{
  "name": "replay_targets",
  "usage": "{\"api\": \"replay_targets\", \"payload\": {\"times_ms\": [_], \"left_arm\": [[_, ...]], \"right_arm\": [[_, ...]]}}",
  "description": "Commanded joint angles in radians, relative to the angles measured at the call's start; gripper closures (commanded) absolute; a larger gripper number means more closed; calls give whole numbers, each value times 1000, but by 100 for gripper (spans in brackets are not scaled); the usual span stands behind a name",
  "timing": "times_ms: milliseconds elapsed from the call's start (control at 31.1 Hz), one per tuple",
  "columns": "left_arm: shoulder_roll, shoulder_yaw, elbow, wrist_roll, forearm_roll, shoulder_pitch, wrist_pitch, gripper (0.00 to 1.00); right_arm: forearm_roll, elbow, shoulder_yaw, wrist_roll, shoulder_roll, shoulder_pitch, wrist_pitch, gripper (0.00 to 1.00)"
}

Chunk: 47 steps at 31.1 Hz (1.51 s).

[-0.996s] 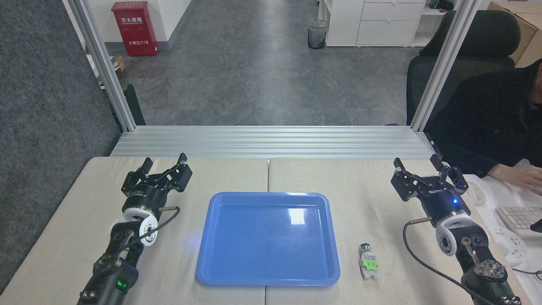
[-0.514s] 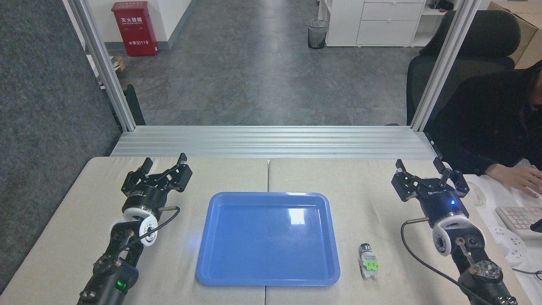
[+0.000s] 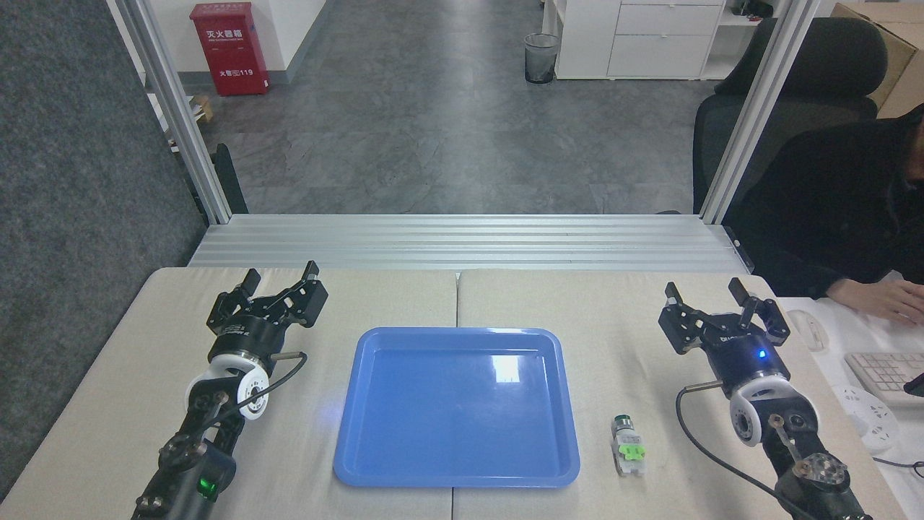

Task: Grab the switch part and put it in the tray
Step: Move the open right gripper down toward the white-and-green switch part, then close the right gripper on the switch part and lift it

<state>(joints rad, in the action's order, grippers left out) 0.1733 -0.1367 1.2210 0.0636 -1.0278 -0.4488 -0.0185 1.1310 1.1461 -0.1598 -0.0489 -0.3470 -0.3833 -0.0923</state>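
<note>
Nearer than right hand (image 3: 704,294), fingers apart, empty: switch part (image 3: 626,445), beside tray (image 3: 346,433).

Bright, even overhead light fills the scene, and shadows stay soft and short. The glossy blue tray (image 3: 456,408) carries a white rectangular glare patch right of its centre and a pale sheen just beyond its left rim. Focus is sharp throughout, without motion blur.

Grey floor tiles (image 3: 433,130) are seen; left of the bin (image 3: 541,58) a red cabinet (image 3: 229,48) is placed, white drawers (image 3: 660,36) right.
</note>
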Motion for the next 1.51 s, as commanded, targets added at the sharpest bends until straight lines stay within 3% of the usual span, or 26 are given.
{"api": "replay_targets", "payload": {"times_ms": [0,193,418,643,868,1479], "left_arm": [[0,0,0,-1,0,-1,0,0],[0,0,0,-1,0,-1,0,0],[0,0,0,-1,0,1,0,0],[0,-1,0,-1,0,1,0,0],[0,0,0,-1,0,1,0,0],[0,0,0,-1,0,1,0,0]], "right_arm": [[-2,187,-17,55,6,124,25,2],[-5,329,-20,61,8,247,71,2],[-3,425,-24,61,36,322,74,2],[24,431,-52,63,60,363,101,2],[52,428,-162,63,65,406,226,2],[62,356,-218,69,66,426,258,2]]}}
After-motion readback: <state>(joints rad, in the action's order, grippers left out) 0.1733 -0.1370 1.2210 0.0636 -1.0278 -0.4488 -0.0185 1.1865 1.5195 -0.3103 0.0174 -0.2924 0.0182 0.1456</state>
